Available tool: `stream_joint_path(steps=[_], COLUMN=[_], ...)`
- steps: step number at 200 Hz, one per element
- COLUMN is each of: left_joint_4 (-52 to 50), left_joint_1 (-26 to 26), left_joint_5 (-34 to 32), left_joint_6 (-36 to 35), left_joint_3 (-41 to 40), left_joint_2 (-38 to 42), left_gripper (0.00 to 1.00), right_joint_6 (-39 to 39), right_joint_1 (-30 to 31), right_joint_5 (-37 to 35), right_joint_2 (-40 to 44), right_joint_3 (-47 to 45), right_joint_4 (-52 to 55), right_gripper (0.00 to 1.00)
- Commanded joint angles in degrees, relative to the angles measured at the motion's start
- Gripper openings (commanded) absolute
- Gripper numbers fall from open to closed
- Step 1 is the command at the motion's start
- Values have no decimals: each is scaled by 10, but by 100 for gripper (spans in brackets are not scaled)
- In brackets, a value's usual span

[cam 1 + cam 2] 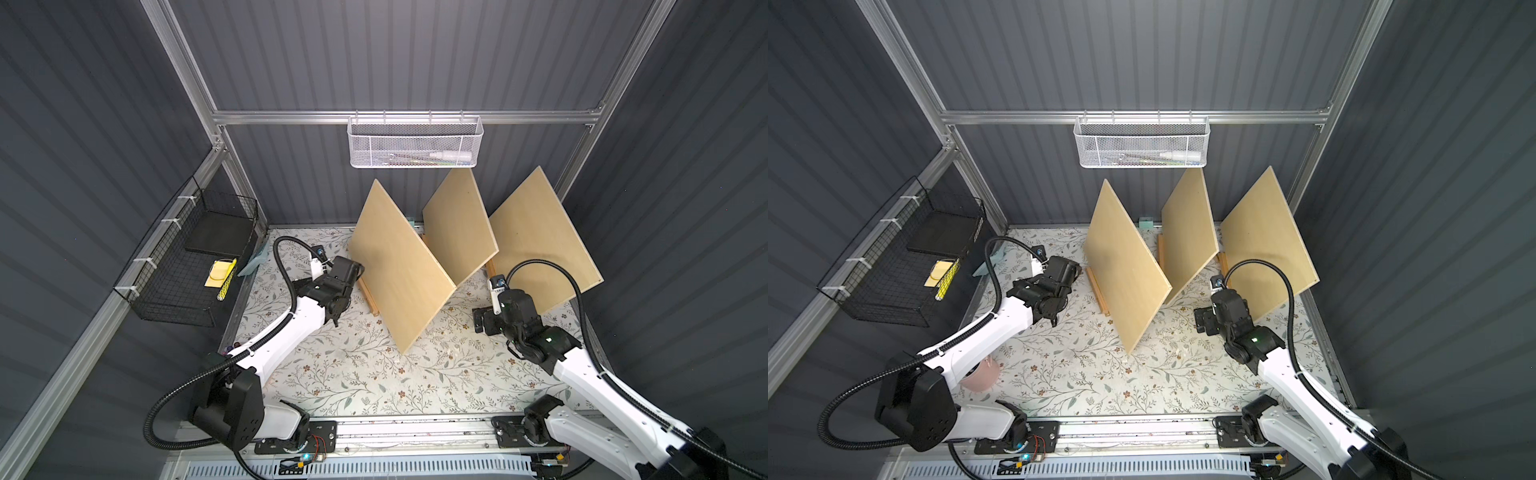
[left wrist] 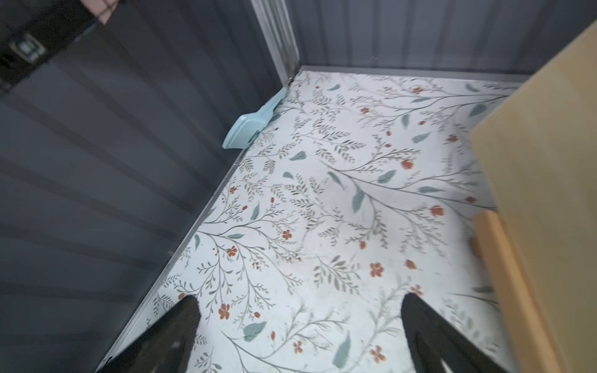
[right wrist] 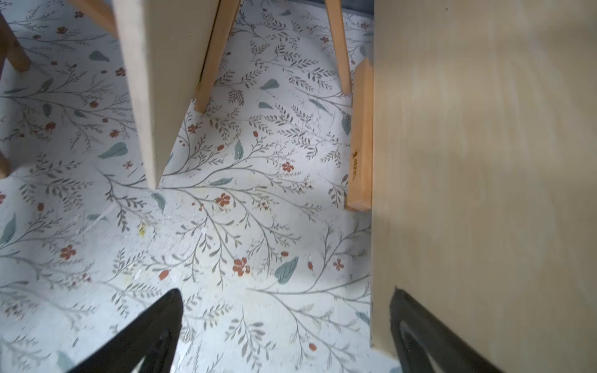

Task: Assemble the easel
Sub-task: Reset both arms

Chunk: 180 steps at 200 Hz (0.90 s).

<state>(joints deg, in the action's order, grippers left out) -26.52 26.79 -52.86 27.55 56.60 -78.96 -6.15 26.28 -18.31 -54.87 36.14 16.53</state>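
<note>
Left pincer (image 2: 300, 298) has its jaws wide apart and holds nothing; between its two black fingers (image 2: 181, 323) only the flowered bench (image 2: 323, 193) shows. It is just beside the left board (image 1: 401, 266), near the wooden ledge (image 1: 368, 297) of the easel that carries this board, but it touches neither one.

Right pincer (image 3: 286, 291) is also spread wide and empty. One of its fingers (image 3: 420, 329) is very close to the lower edge of the right board (image 3: 484, 161); I cannot tell if they touch. The ledge of the right easel (image 3: 360, 145) lies along this board, low on the bench.

In both top views three pale boards stand tilted in a row at the back half of the bench, each one on its own small easel. The middle board (image 1: 459, 228) stands between the two others and a little further back, and one easel leg (image 3: 214, 55) shows just behind it.

A white mesh basket (image 1: 415, 143) hangs on the back rail, above the boards. A black wire basket (image 1: 187, 266) hangs on the left wall, and a light blue dustpan (image 2: 252, 129) lies at the bench's edge under it.
</note>
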Motion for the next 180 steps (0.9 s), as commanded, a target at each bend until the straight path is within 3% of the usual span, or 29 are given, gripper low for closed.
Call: stream_joint_path(steps=[1,41,64,91,121,167,180], left_joint_4=[78,112,170,280,459,594,589], left_joint_1=[-34,-129,-132,-132,-132,-133,-133], left_joint_5=[13,34,12,10,51,99,112], left_joint_6=[-23,25,-21,-86,-161,-229,-235], left_joint_3=[-14,-35,-42,-81,-159,-219,-218], left_joint_2=[7,-70,-103,-123,-117,-154,-152], left_gripper=[99,99,99,99,99,99,99], right_joint_6=[22,34,43,45,78,143,119], right_joint_1=[-28,-104,-133,-143,-153,-167,-188], right_joint_5=[-38,-42,-8,-16,18,61,58], right_joint_2=[-47,-119,-161,-199,-219,-296,-303], right_joint_3=[-13,-32,-57,-83,-106,-77,-81], right_joint_4=[-122,-225,-298,-355,-465,-528,-549], right_gripper=[99,99,99,99,99,99,99])
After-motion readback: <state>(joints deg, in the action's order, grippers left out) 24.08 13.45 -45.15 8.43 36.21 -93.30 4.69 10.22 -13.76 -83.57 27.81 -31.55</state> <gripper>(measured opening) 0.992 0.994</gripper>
